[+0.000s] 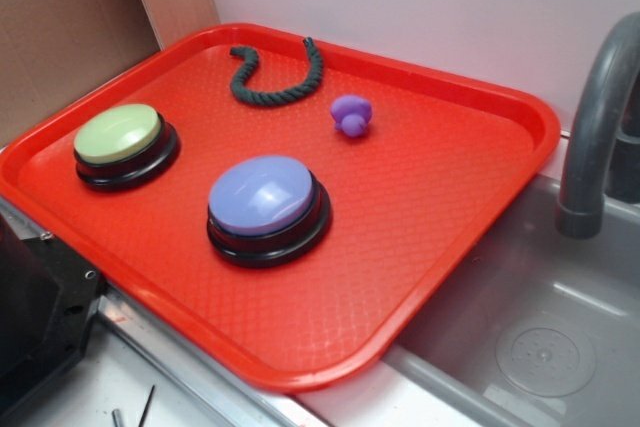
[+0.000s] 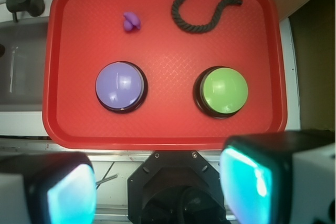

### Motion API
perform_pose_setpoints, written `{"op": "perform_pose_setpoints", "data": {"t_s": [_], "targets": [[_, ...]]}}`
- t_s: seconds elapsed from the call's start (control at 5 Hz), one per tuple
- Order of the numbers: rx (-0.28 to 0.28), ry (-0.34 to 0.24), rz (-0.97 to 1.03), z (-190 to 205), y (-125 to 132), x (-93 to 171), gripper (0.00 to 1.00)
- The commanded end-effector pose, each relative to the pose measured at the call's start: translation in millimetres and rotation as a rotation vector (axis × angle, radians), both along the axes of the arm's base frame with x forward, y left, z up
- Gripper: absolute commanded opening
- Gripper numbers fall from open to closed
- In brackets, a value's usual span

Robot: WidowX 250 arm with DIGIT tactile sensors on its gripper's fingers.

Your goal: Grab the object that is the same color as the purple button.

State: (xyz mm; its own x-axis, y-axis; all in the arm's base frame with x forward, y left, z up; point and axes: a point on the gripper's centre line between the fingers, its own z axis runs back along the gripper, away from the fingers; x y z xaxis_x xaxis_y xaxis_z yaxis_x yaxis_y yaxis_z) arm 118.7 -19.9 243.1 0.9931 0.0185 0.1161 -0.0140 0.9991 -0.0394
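The small purple lumpy toy [image 1: 351, 113] lies on the red tray [image 1: 440, 187] toward its far side; in the wrist view it [image 2: 131, 21] is near the tray's top left. The large purple dome button [image 1: 265, 199] on a black base sits mid-tray, also in the wrist view [image 2: 120, 85]. My gripper [image 2: 160, 187] hangs high above the tray's near edge, over the robot base, far from the toy. Its jaws stand wide apart and hold nothing. The gripper is out of the exterior view.
A light green dome button [image 1: 120, 139] sits at the tray's left, right of the purple one in the wrist view [image 2: 224, 90]. A dark green rope [image 1: 272, 77] curls at the far edge. A grey sink [image 1: 540, 337] and faucet [image 1: 595, 127] lie beside the tray.
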Motion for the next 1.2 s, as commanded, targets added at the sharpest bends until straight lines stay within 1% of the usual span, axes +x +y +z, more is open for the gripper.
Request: {"op": "perform_pose_setpoints", "data": {"t_s": [0.0,0.2,0.4,0.6,0.8,1.0], "targets": [[0.000,0.000,0.000,0,0,0,1.00],[-0.025,-0.017,0.171,-6,2,7,1.00],[-0.069,0.018,0.309,-21,0,21,1.00],[-0.058,-0.013,0.508,-41,-2,43,1.00],[-0.109,-0.043,0.684,-65,0,69,1.00],[-0.070,-0.054,0.818,-92,-3,99,1.00]]}}
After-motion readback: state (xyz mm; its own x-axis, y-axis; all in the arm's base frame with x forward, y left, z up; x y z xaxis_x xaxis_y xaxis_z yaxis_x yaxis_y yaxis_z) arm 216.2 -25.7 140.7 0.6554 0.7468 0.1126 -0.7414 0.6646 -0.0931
